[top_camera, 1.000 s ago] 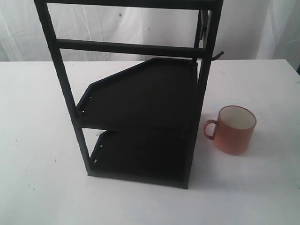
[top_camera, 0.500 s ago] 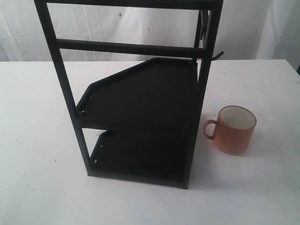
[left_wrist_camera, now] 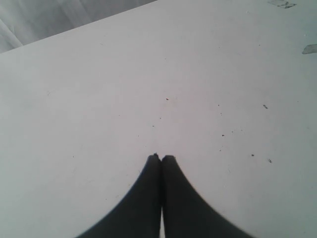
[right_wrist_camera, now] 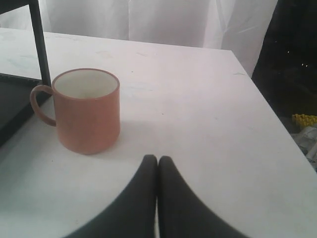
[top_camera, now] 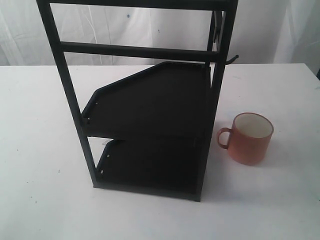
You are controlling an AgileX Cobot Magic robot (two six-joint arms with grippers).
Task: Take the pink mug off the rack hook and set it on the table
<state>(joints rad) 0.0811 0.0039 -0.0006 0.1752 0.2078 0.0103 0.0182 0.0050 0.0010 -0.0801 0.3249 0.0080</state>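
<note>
Logging worktop (top_camera: pixel 35 110) first — running broad, white and flat under everything, reaching back to a pale curtain (top_camera: pixel 125 25). Noting black frame rack (top_camera: pixel 150 105) standing on it left of centre in the exterior view, rising past the top of that view, carrying two dark shelves, one above the other, each cut at an angle on one corner. Finding pink mug (top_camera: pixel 250 140) sitting upright on the worktop just beside the rack's right front post, off the hook, mouth up, cream inside showing, loop handle pointing toward the rack with a thin gap between handle and post. Seeing right gripper (right_wrist_camera: pixel 157 159) hanging over the worktop, jaws pressed together tip against tip with only a hairline seam between them; mug standing near, ahead of the tips and apart from them. Seeing left gripper (left_wrist_camera: pixel 161 158) likewise over white worktop flecked with small dark specks — jaws pressed together, tip against tip. Marking rack hook (top_camera: pixel 232 59) last: thin black peg with upturned tip, jutting from the upper right post of the rack, well above the mug and apart from it.
</note>
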